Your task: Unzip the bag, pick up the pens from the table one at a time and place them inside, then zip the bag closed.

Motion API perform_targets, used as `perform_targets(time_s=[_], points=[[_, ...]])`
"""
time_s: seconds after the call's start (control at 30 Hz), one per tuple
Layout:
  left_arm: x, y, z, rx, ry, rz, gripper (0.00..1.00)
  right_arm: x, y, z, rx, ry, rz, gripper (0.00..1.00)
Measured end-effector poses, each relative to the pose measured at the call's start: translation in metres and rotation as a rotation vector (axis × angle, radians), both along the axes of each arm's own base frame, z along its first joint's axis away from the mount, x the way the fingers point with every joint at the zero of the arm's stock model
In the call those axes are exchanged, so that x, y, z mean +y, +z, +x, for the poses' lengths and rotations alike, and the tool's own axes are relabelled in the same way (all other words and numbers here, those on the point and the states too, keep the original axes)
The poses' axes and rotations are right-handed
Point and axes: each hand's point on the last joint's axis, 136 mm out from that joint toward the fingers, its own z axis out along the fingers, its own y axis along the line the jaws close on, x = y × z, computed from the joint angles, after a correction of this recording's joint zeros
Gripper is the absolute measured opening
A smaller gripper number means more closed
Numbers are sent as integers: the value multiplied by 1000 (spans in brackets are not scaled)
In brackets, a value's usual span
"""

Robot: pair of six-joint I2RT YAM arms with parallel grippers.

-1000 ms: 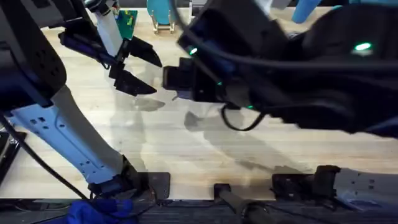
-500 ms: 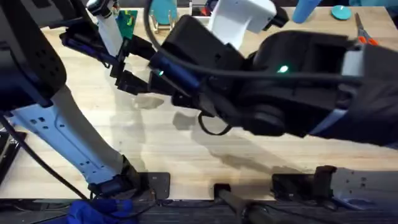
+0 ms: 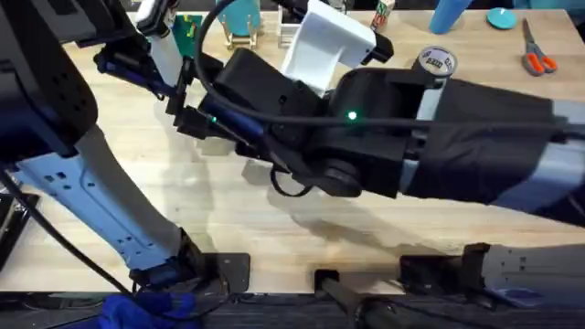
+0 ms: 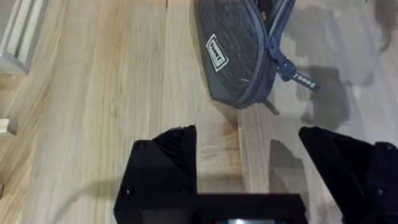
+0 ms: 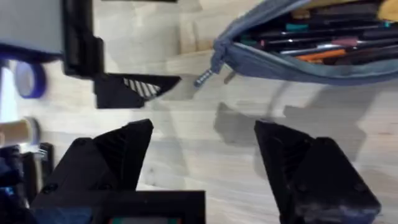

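Observation:
The blue-grey bag (image 4: 236, 50) lies on the table (image 4: 93, 93) just beyond my left gripper (image 4: 249, 155), which is open and empty. In the right wrist view the bag (image 5: 292, 65) gapes open along its zipper, and several pens (image 5: 323, 45) lie inside it. Its metal zipper pull (image 5: 204, 78) sticks out at the end nearest my right gripper (image 5: 202, 155), which is open, empty and a little short of the pull. From overhead my left gripper (image 3: 194, 96) is at the back left, and my right arm (image 3: 366, 137) covers the bag.
Orange-handled scissors (image 3: 535, 57) and a roll of tape (image 3: 436, 61) lie at the back right. Blue items (image 3: 239, 23) stand along the far edge. One finger of the left gripper (image 5: 134, 90) sits close to the zipper pull.
My right arm has swung left and down across the table towards the left gripper, uncovering the back right of the table. The left arm has barely moved.

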Motion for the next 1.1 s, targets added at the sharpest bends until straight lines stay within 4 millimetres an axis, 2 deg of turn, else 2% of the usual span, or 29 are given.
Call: perform_targets(time_s=[0.13,0.43,0.83,1.1], points=[[-1,-3,-2,7,0,-2,995,6,0,6,-18,-19,24,996],[-1,-3,-2,5,0,-2,995,22,-28,15,-11,-37,17,995],[1,-6,-4,12,-10,18,995,21,-24,28,-69,-95,27,996],[2,-6,-5,13,-11,20,993,27,-44,35,-76,-116,9,995]])
